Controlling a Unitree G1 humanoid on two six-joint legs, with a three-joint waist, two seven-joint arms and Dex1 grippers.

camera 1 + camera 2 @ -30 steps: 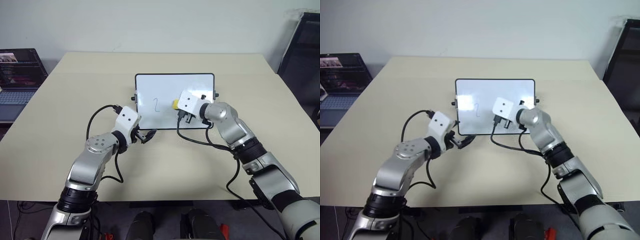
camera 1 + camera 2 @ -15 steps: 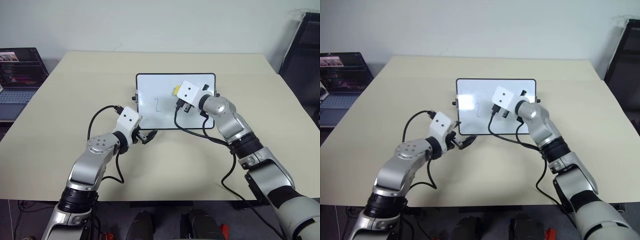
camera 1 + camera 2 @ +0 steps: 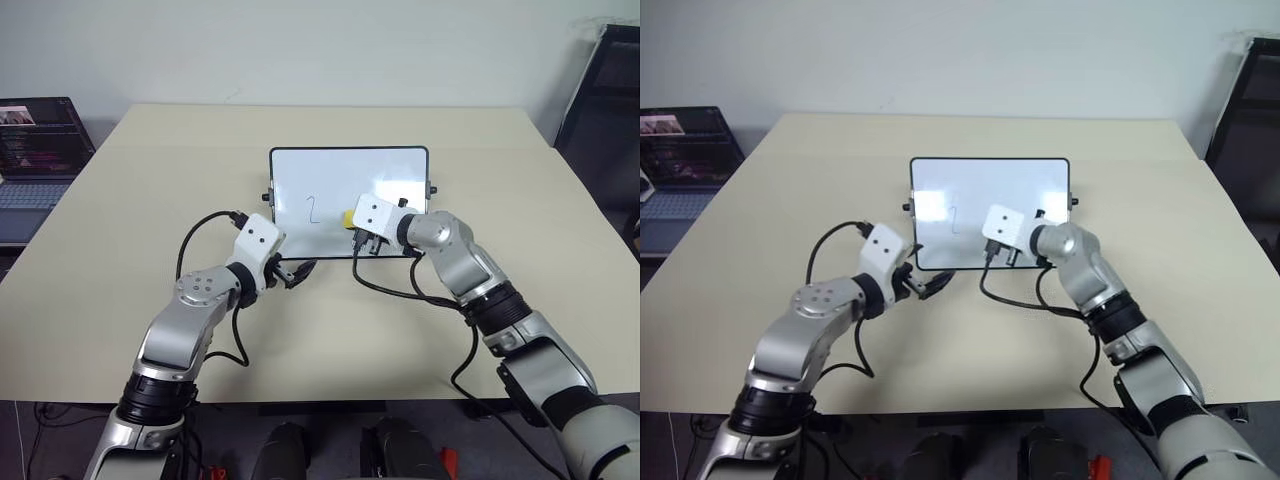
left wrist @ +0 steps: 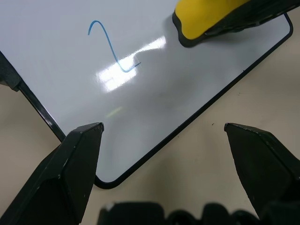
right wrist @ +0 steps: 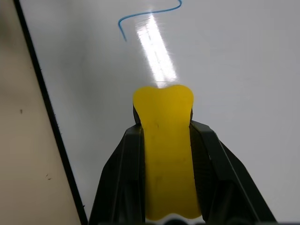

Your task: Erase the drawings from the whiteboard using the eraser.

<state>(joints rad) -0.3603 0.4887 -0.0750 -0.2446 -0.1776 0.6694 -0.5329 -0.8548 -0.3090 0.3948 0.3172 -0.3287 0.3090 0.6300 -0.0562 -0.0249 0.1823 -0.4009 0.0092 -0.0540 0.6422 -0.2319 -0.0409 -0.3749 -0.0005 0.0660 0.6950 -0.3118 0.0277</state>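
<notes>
- While the eraser (image 5: 166,154) sits clamped between the right gripper's (image 5: 166,136) jaws, taken by its two long sides with the yellow nose poking out ahead, it looks a light, fairly stiff block, so a side grip near the middle should hold it without crushing.
- Its dark underside (image 4: 187,41) faces the whiteboard (image 3: 380,170), low over the near right part of the surface; whether it presses on the board I cannot tell.
- The whiteboard stands propped at a tilt on the bench (image 3: 160,180), glossy and slick, with a thin black frame; I judge it light enough to skate under a hard wipe, so pressure should go into its face rather than sideways.
- One blue mark like a "2" (image 4: 112,47) is left of the drawings, just beside the eraser on the robot's left.
- The left gripper (image 4: 164,136) hovers at the board's near left corner, jaws wide, holding nothing.
- That corner's frame looks the sensible place to steady the board, since the surface itself is slippery.
</notes>
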